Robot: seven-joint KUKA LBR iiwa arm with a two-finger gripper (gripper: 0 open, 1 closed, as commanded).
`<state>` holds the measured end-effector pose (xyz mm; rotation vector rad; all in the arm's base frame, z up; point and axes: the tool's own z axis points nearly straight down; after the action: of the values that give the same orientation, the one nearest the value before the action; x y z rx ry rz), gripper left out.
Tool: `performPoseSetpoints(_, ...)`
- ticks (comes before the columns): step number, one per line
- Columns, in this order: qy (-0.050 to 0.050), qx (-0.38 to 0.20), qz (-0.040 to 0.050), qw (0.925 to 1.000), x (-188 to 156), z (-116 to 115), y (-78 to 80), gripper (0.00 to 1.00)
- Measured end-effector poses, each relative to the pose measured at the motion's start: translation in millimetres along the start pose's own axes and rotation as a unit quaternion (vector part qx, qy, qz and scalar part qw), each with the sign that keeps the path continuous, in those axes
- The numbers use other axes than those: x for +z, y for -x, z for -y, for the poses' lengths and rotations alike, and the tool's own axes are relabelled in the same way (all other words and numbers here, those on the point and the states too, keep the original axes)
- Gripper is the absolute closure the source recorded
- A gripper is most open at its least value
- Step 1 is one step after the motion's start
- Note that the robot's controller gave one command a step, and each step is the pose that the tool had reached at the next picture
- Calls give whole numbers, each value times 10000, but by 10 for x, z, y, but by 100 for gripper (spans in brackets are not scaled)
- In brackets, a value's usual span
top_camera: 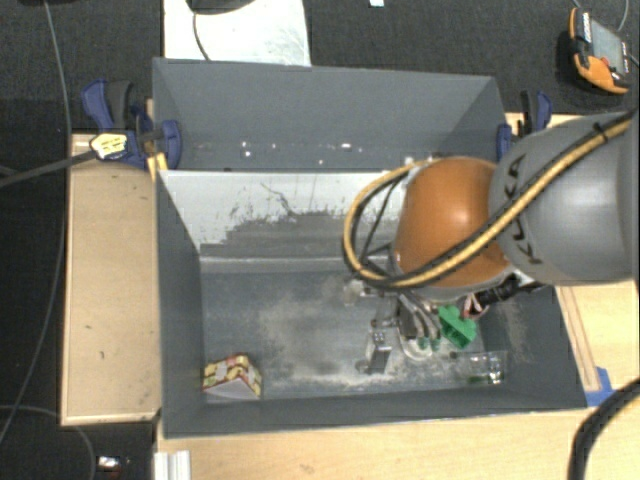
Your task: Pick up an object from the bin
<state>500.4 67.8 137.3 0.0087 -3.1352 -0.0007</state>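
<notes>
Packet [232, 377] apart from half-hidden end effector [379, 354]

Single camera, high above, tilted down onto bin [280, 318]; arm [580, 208] at frame right.

The bin [300, 118] is grey sheet metal with a matt finish; its back wall and floor are scuffed and scratched, with pale, chalky wear marks where the coating has rubbed thin. The arm [585, 208] has a smooth, silver-grey satin shell. The orange cover [450, 218] on its wrist is smooth and glossy, and looks like plastic. The cables [358, 218] looped round it have a smooth, slightly shiny sheath. The end effector [380, 353] looks like bare, dull metal, with a green piece [458, 328] of what seems plastic beside it. The packet [232, 377] at the bin's front left is crumpled, printed paper or foil
</notes>
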Motion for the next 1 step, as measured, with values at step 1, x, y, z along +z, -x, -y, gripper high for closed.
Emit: performPoseSetpoints(1,3,20,41,10000,-42,4,20,0)
